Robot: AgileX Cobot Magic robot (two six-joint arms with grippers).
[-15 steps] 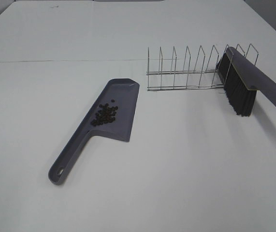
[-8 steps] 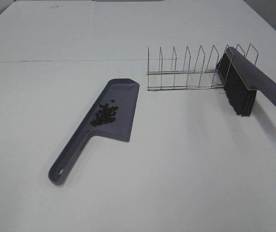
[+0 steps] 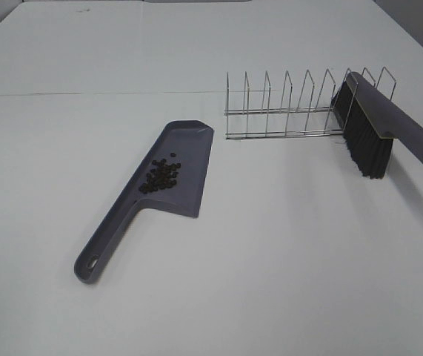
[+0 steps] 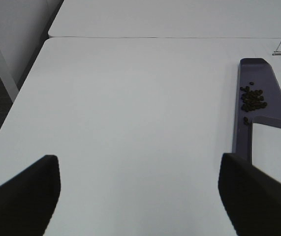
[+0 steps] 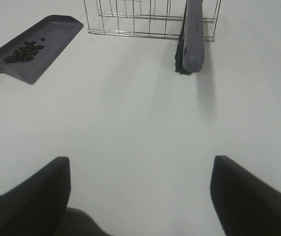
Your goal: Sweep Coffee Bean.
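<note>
Left hand [image 4: 139, 196], right hand [image 5: 140, 194]: matte black fingers, broad, blunt, edges blurred

One dustpan [image 3: 174, 169], one brush [image 3: 374, 130], one wire rack [image 3: 285, 107], perhaps twenty coffee beans [image 3: 161, 176].

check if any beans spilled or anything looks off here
No spill: the coffee beans all lie clustered in the dustpan, none on the table. The only oddity is the brush, propped tilted against the wire rack.
</note>
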